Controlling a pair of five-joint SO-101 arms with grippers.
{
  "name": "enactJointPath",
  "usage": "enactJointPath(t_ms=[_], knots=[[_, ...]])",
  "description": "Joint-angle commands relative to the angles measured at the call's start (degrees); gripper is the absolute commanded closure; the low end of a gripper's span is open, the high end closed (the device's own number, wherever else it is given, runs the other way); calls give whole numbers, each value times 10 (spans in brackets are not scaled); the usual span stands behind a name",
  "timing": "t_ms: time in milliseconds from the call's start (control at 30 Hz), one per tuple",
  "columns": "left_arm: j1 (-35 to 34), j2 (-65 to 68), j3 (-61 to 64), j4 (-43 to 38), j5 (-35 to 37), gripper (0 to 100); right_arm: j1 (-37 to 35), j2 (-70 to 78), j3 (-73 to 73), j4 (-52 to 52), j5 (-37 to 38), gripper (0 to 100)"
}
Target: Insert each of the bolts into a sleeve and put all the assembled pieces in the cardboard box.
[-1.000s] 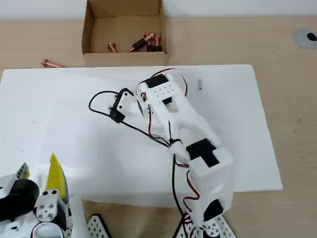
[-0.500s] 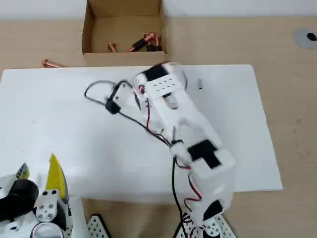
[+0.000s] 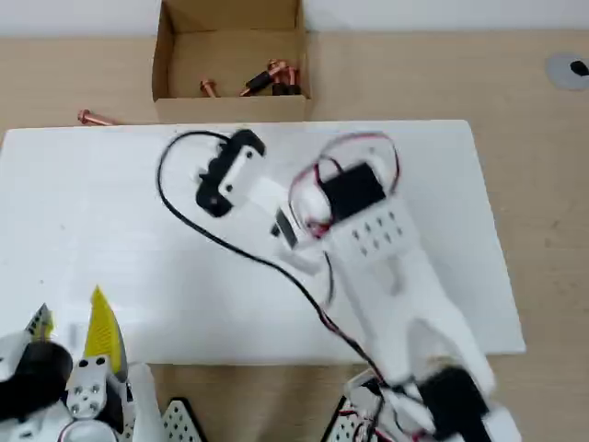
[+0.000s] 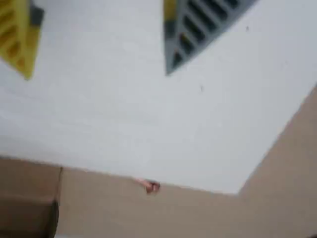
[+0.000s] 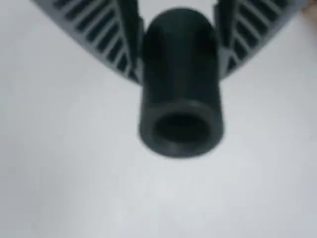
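My right fingers (image 5: 99,39) clamp a black cylindrical sleeve (image 5: 181,114) above the white sheet (image 3: 110,230). My left fingers (image 4: 198,29) hang open at the surface's near-left corner. Some assembled pieces (image 3: 274,77) lie in the brown cardboard box (image 3: 166,64); one copper bolt (image 3: 95,118) beside it lies unsleeved.

Left fingers (image 4: 198,25) spread above a white sheet (image 4: 124,124).
A copper bolt (image 4: 151,186) lies on the tan surface (image 4: 198,218) just beside the sheet's edge, with a corner of the cardboard box (image 4: 27,213) nearby.
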Motion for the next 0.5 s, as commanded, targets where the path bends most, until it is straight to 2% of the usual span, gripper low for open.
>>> enactJointPath(t_ms=[0, 200, 400, 467], knots=[[-8, 2, -21, 3, -3, 811, -8, -175, 70, -49, -55, 988], [-8, 2, -18, 3, -1, 811, -8, -447, 245, -216, -108, 988], [-8, 2, -18, 3, -1, 811, -8, -591, 507, -479, -104, 988], [-8, 2, -18, 3, -1, 811, -8, -600, 550, -522, -101, 988]])
